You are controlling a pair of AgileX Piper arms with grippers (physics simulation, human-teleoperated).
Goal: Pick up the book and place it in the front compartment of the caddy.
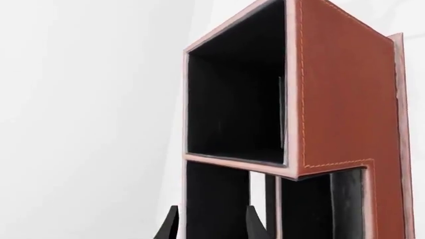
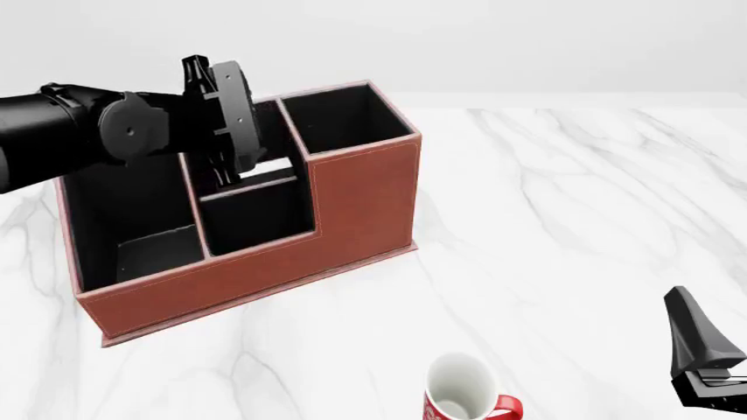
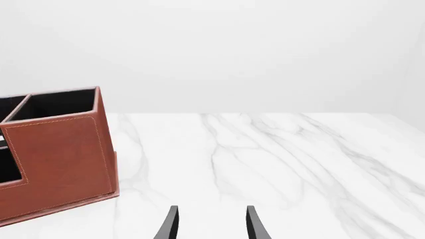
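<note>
The left gripper (image 2: pixel 222 153) hangs spread above the caddy (image 2: pixel 350 227); the book, possibly inside, looks thin, stiff, light; pinch its edges.

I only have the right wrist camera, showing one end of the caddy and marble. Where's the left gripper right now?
Observer: The left gripper hangs over the caddy, above its middle compartments.
Operator: Is it open or shut?
Observer: Open. Its own wrist view shows the fingers well apart.
Operator: Anything near my right gripper that I can't see?
Observer: Yes, a white-and-red mug stands upright on the table, on the left-arm side of the right gripper and clear of it.
</note>
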